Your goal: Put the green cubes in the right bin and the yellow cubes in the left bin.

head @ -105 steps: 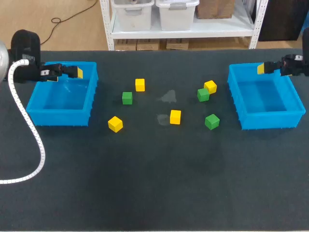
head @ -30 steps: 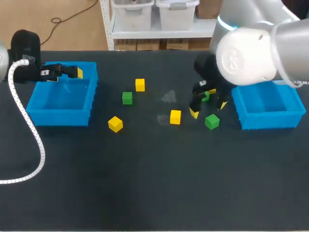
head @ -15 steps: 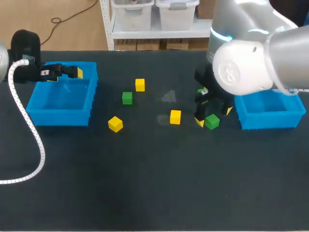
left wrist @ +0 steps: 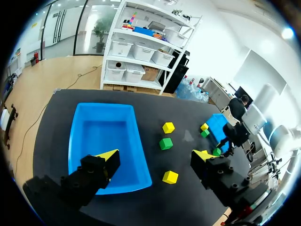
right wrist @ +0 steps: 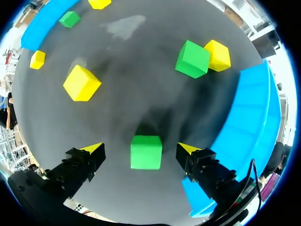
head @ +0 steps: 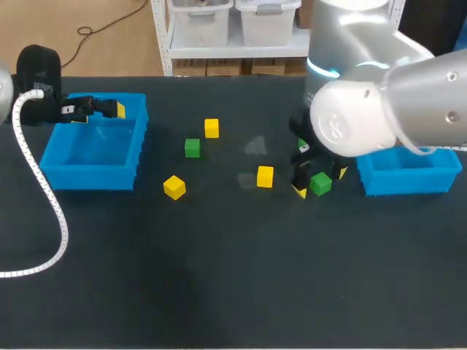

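Right gripper [right wrist: 140,149]: hanging low over the mat with its jaws spread wide. It's straddling a green cube [right wrist: 146,151], with neither tip touching it.
Green cube: sitting on the table just beside the right bin [head: 408,181], not in it yet.
Left gripper [left wrist: 156,155]: hovering over the far edge of the left bin [head: 55,157], jaws wide and gripping nothing.
Ahead of the right fingers: a second green cube [right wrist: 193,59] is sitting tight against a yellow cube [right wrist: 217,55].
Mid-table: a middle yellow cube [head: 265,176], a near yellow cube [head: 174,187], a far yellow cube [head: 211,128] and a lone green cube [head: 192,148] are lying loose.
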Action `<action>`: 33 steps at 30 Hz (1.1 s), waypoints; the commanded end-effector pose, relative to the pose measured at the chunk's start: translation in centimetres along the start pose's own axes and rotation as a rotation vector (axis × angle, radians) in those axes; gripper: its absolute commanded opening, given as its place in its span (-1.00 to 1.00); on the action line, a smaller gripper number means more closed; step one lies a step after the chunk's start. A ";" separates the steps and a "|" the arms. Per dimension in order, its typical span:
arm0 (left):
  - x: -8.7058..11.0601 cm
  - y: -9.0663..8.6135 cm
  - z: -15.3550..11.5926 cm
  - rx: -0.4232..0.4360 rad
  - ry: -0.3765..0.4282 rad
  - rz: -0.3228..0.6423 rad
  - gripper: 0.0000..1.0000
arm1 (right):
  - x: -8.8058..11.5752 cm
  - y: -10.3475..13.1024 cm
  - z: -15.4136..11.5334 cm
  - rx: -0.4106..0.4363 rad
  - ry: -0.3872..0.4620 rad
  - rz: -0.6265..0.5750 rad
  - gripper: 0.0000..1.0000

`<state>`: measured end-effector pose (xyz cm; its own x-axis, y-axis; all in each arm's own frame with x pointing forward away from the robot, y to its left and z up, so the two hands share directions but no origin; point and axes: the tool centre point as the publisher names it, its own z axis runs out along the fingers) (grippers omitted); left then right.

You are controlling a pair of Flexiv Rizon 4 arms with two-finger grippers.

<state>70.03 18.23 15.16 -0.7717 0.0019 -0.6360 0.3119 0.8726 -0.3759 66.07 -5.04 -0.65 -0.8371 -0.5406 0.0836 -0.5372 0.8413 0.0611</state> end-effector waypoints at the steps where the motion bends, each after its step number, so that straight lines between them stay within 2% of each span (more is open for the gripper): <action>1: 0.1 0.2 0.0 0.012 -0.007 0.002 1.00 | -0.9 0.0 0.4 0.014 0.024 0.005 1.00; 2: 0.1 0.2 0.0 0.012 -0.007 0.002 1.00 | -0.9 -0.2 0.4 0.017 0.027 0.008 1.00; 3: 0.1 0.2 0.0 0.012 -0.007 0.002 1.00 | -0.8 -0.3 0.5 0.021 0.030 0.013 0.62; 4: 0.1 0.2 0.0 0.012 -0.007 0.002 1.00 | -0.8 -0.3 0.6 0.023 0.032 0.016 0.00; 5: 0.1 0.2 0.0 0.012 -0.007 0.002 1.00 | -0.8 -0.4 0.6 0.021 0.032 0.019 -0.24; 7: 0.1 0.2 0.0 0.012 -0.007 0.002 1.00 | -0.7 -0.4 0.6 0.021 0.030 0.021 -0.91; 8: 0.1 0.2 0.0 0.012 -0.007 0.002 1.00 | -0.7 -0.4 0.5 0.021 0.029 0.022 -1.00; 18: 0.1 0.2 0.0 0.012 -0.007 0.002 1.00 | -0.8 -0.8 -0.6 0.016 0.010 0.026 -1.00; 23: 0.1 0.2 0.0 0.012 -0.007 0.002 1.00 | -2.2 -1.9 -3.8 0.039 -0.088 0.029 -1.00; 25: 0.1 0.2 0.0 0.012 -0.007 0.002 1.00 | -2.6 -2.9 -6.0 0.046 -0.174 0.061 -1.00; 28: 0.1 0.2 0.0 0.012 -0.007 0.002 1.00 | -2.5 -5.5 -8.7 0.086 -0.257 0.166 -1.00; 33: 0.1 0.2 0.0 0.012 -0.007 0.002 1.00 | -0.5 -10.7 -10.0 0.142 -0.312 0.393 -1.00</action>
<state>70.03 18.23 15.16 -0.7717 0.0018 -0.6360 0.3119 0.8726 -0.3759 74.62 -10.91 7.86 -0.9409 -0.3299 -0.0762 -0.3270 0.9438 -0.0486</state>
